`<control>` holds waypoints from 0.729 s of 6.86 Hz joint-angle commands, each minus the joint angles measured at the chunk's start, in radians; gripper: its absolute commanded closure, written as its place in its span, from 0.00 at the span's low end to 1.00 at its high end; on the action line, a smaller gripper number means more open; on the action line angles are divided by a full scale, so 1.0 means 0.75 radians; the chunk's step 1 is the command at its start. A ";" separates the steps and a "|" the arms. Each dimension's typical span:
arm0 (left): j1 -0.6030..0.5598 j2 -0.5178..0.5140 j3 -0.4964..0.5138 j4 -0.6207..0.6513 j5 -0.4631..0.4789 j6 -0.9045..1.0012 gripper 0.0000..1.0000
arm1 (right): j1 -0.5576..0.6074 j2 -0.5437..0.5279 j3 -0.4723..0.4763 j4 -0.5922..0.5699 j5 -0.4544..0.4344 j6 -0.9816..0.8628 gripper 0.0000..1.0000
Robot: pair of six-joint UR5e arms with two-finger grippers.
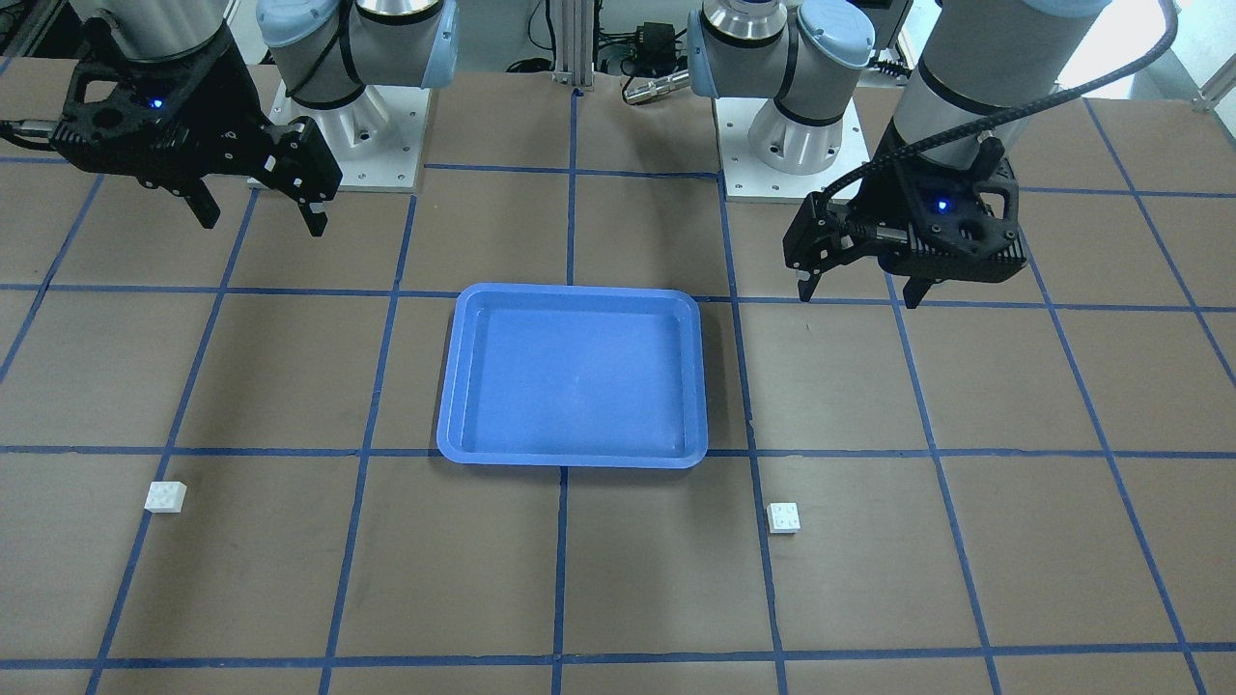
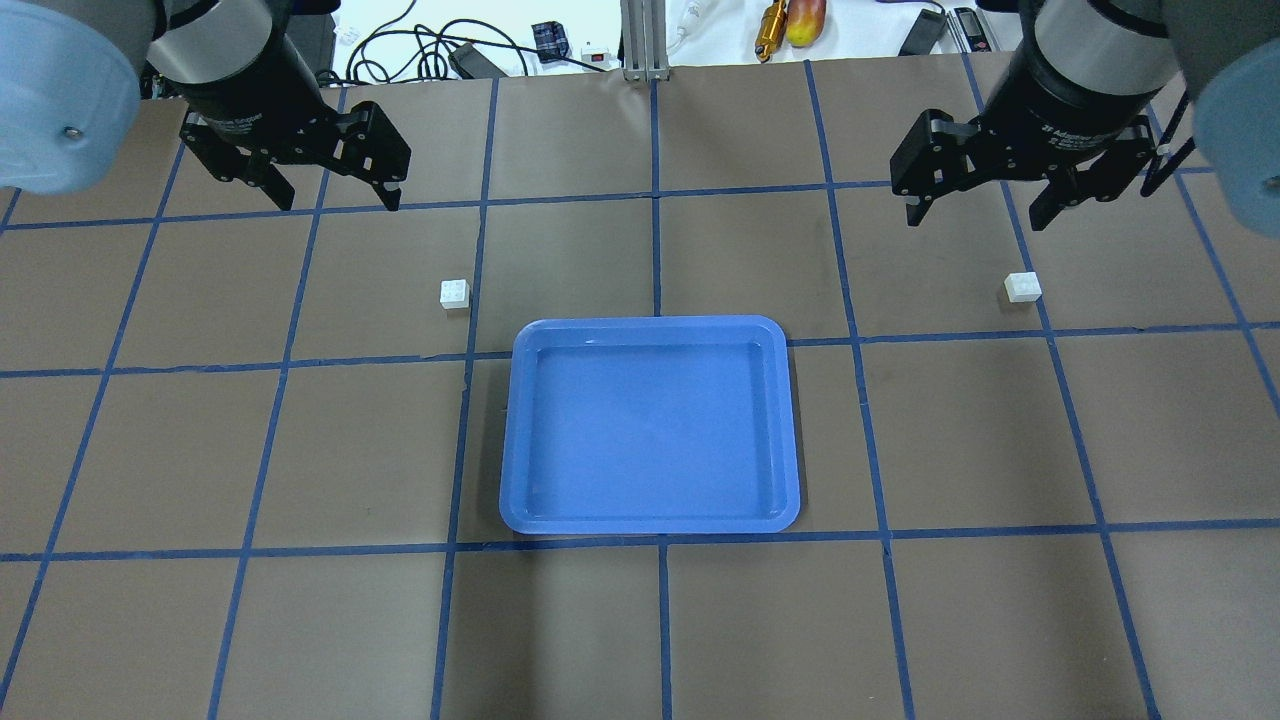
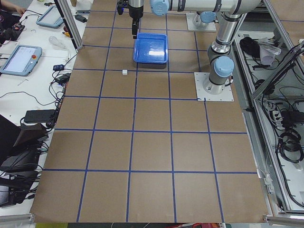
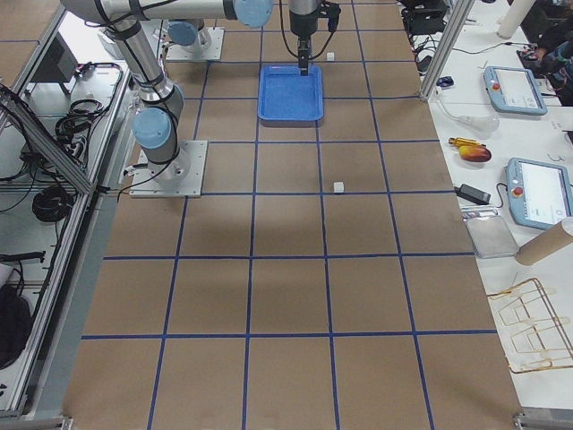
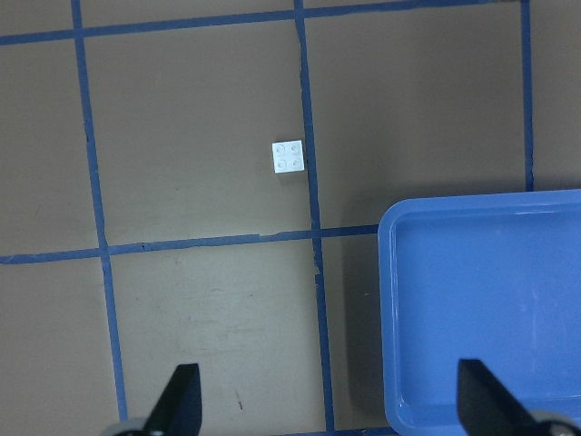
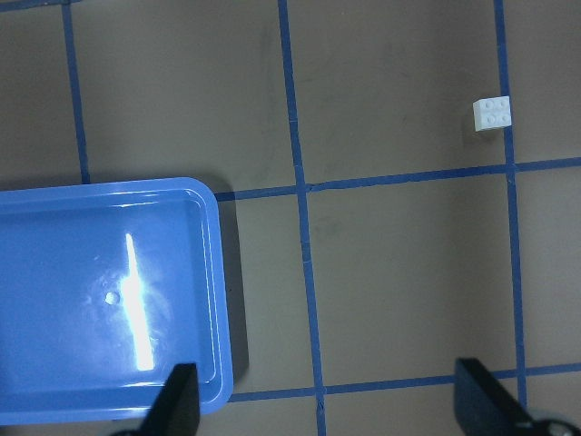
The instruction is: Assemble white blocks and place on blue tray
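Observation:
Two white blocks lie on the table, apart from each other. One white block (image 2: pixel 455 293) lies beyond the tray's far left corner and shows in the left wrist view (image 5: pixel 289 157). The other white block (image 2: pixel 1022 287) lies far to the right and shows in the right wrist view (image 6: pixel 491 113). The blue tray (image 2: pixel 650 325) sits empty in the middle. My left gripper (image 2: pixel 337 200) is open and empty, hovering above the table short of the first block. My right gripper (image 2: pixel 975 215) is open and empty, hovering short of and left of the second block.
The table is brown with a grid of blue tape lines (image 2: pixel 655 200). The arm bases (image 1: pixel 362 125) stand at the robot's edge. Cables and small tools (image 2: pixel 770 25) lie beyond the far edge. The tray's rim also shows in both wrist views (image 5: pixel 392 309) (image 6: pixel 218 291).

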 commanded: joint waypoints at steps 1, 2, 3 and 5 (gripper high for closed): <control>-0.007 -0.002 -0.001 -0.002 0.000 0.000 0.00 | 0.000 0.000 0.000 0.000 0.000 0.000 0.00; -0.007 -0.004 -0.001 -0.002 0.000 0.000 0.00 | 0.000 0.000 -0.002 0.000 0.000 0.000 0.00; -0.005 -0.008 -0.005 -0.002 0.004 0.000 0.00 | 0.000 0.000 -0.002 0.000 0.000 0.000 0.00; 0.017 -0.112 -0.013 0.041 -0.015 0.012 0.00 | -0.002 0.002 0.008 -0.004 -0.002 -0.002 0.00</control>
